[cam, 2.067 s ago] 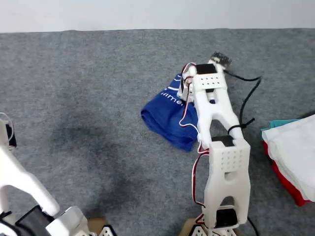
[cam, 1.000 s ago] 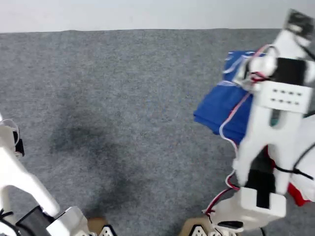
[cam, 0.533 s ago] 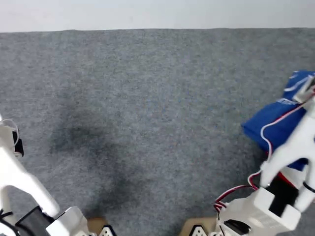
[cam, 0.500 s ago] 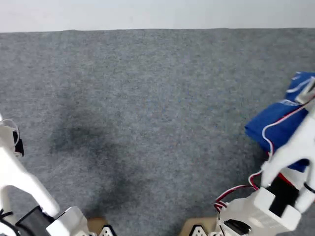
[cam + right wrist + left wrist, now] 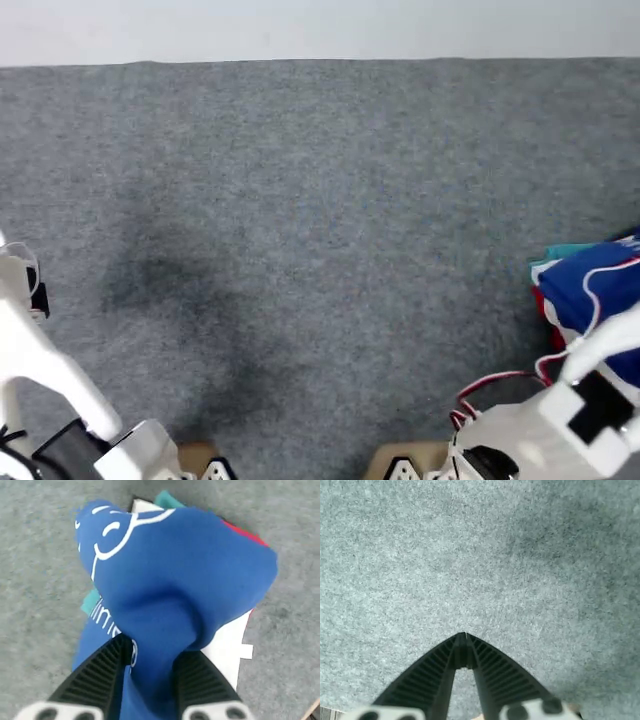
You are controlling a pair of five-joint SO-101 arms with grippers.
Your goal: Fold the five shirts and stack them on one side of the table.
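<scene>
My right gripper [image 5: 150, 655] is shut on the folded blue shirt [image 5: 175, 580], which hangs over the stack of folded shirts [image 5: 227, 652] of white, teal and red layers. In the high view the blue shirt [image 5: 590, 285] sits at the far right edge over the stack [image 5: 545, 262], with the right arm [image 5: 560, 420] below it. The left gripper [image 5: 465, 647] is shut with nothing in it, over bare grey mat. The left arm [image 5: 40, 360] stands at the lower left of the high view.
Grey mat [image 5: 300, 200] covers the table, with a pale wall strip behind its far edge. The stack lies at the table's right edge.
The right arm has carried the blue shirt from the middle of the table rightward to above the stack at the right edge. The left arm has stayed put.
</scene>
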